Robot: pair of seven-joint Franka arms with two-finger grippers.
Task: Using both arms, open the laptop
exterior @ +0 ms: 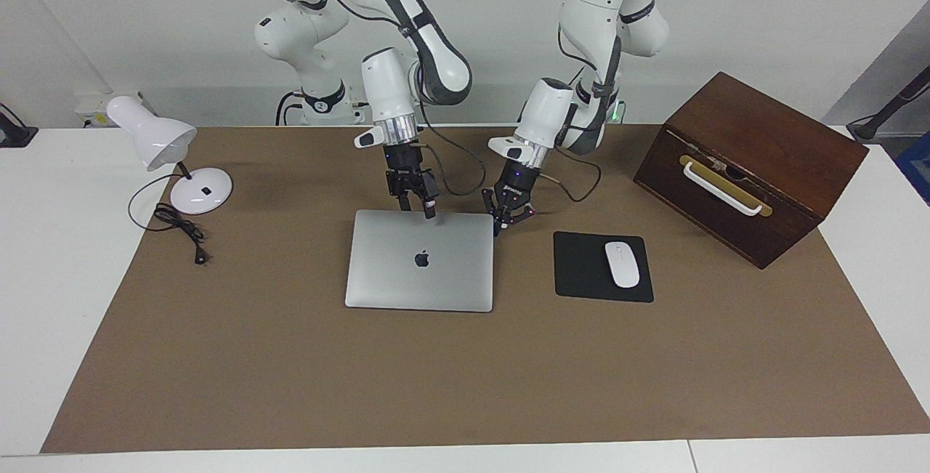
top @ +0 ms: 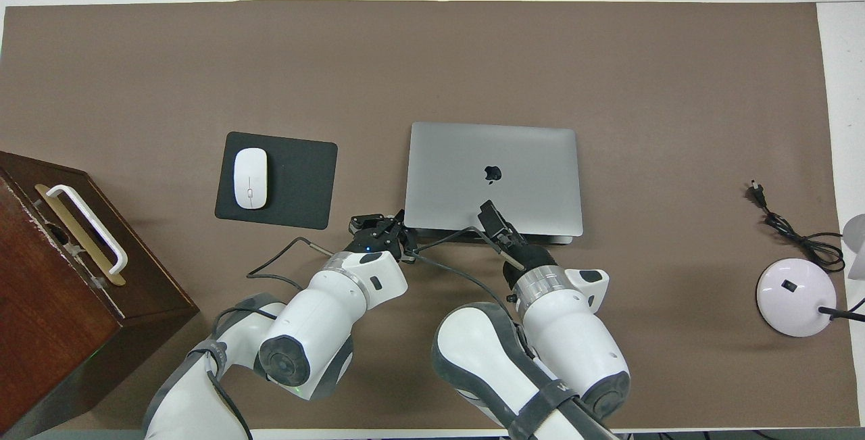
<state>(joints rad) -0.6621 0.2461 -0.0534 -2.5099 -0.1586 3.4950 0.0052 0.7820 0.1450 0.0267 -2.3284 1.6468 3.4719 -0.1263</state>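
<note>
The left claw [exterior: 500, 228], fingertips meeting on nothing, is hovering at the slightly open laptop [exterior: 421, 261]'s corner nearest the robots, probably to pry. The right claw [exterior: 418, 209] is sitting at that same edge; it is open.

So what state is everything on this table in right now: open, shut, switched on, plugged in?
laptop: lid slightly open, flat on the mat.
wooden box: closed, white handle on its front.
desk lamp: plug lying loose on the mat; not lit that I can see.
mouse: resting on the black mouse pad.
left hand: shut, at the laptop's corner nearest the mouse pad.
right hand: over the laptop's edge nearest the robots.
</note>
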